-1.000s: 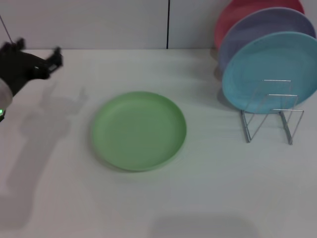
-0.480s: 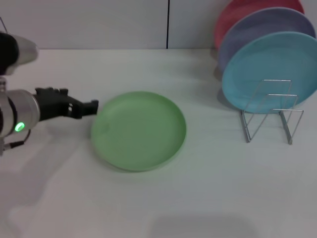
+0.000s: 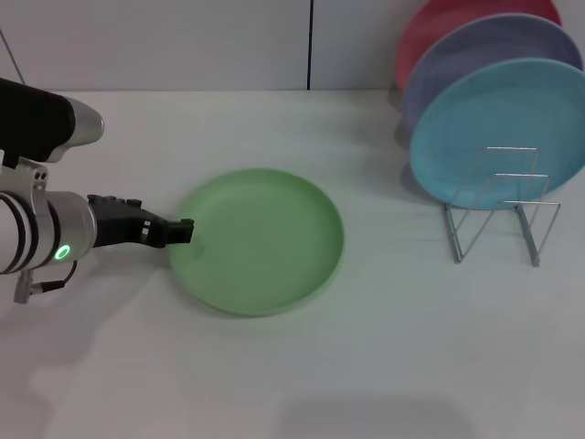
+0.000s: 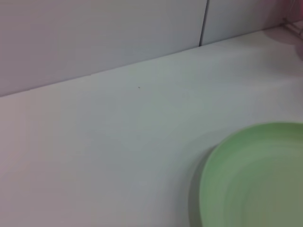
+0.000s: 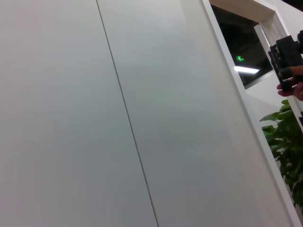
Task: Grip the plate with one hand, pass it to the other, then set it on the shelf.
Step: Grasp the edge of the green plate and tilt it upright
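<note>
The light-green plate [image 3: 260, 242] lies flat on the white table, left of centre in the head view. My left gripper [image 3: 183, 230], black on a silver-white arm with a green light, reaches in from the left, and its tip is at the plate's left rim. The left wrist view shows part of the plate [image 4: 255, 179] and bare table beside it. The silver wire shelf [image 3: 501, 215] stands at the right, its front slots free. My right gripper is out of view; its wrist view shows mostly a wall.
A light-blue plate [image 3: 498, 128] stands upright in the rack, with a lavender plate [image 3: 484, 55] and a pink-red plate [image 3: 439, 27] behind it. The white table [image 3: 366, 347] stretches between the green plate and the rack. A wall lies behind.
My left arm has swung down from the far left and reached right, so the gripper tip now meets the plate's left rim. The plate has not moved.
</note>
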Controlling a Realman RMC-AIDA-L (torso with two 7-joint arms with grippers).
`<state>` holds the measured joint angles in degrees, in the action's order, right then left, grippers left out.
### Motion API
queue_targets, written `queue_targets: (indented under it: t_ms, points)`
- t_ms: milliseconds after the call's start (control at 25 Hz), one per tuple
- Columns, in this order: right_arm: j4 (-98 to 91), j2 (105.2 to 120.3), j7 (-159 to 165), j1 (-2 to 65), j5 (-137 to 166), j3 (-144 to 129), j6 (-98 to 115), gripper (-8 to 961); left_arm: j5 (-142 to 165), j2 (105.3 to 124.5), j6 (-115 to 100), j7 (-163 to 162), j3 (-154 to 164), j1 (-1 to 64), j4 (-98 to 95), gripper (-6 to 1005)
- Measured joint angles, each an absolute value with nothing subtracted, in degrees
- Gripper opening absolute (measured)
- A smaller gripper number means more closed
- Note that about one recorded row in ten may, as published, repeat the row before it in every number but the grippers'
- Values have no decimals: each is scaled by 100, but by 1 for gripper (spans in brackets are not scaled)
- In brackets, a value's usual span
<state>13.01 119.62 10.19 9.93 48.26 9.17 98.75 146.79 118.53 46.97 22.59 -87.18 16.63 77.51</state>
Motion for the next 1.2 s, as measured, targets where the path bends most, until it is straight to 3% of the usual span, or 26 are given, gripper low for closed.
queue_targets:
  t_ms: [1200]
  points:
    - [1301,11961,1019,993,4824,905,9895,831,14598,11856,4625,2258,-8719,2197,6873,741]
